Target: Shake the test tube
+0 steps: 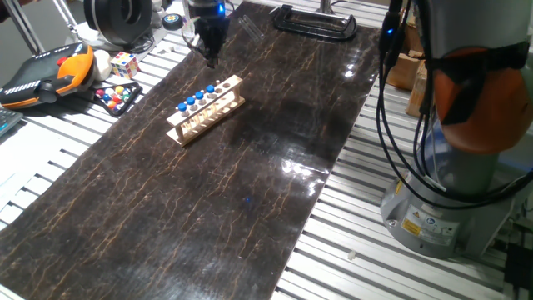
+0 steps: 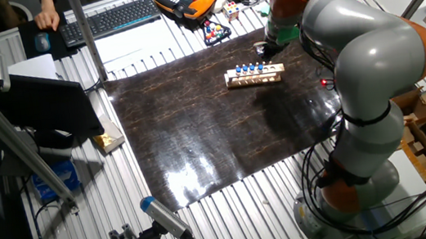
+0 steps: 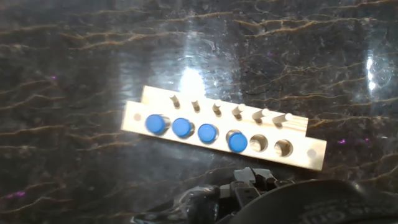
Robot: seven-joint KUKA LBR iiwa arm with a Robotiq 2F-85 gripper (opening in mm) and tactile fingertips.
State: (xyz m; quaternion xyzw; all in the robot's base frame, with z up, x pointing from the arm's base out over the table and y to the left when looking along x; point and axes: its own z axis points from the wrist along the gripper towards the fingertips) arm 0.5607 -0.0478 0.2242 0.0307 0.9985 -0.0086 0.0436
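A pale wooden rack (image 3: 298, 152) lies on the dark marbled mat (image 1: 250, 192). Several blue-capped test tubes (image 3: 182, 127) stand in it, and its two right holes are empty. My gripper (image 3: 250, 177) hangs above the mat just off the rack's long side, with its fingers drawn close together. They hold nothing. In the fixed views the gripper (image 1: 210, 58) (image 2: 264, 49) is raised beyond the far end of the rack (image 1: 208, 112) (image 2: 255, 79).
A teach pendant (image 1: 50, 73), a Rubik's cube (image 1: 124, 63) and coloured balls (image 1: 117, 94) lie left of the mat. A black clamp (image 1: 315, 20) sits at the mat's far end. The robot base (image 1: 441, 217) and its cables stand to the right. A keyboard (image 2: 113, 17) lies behind.
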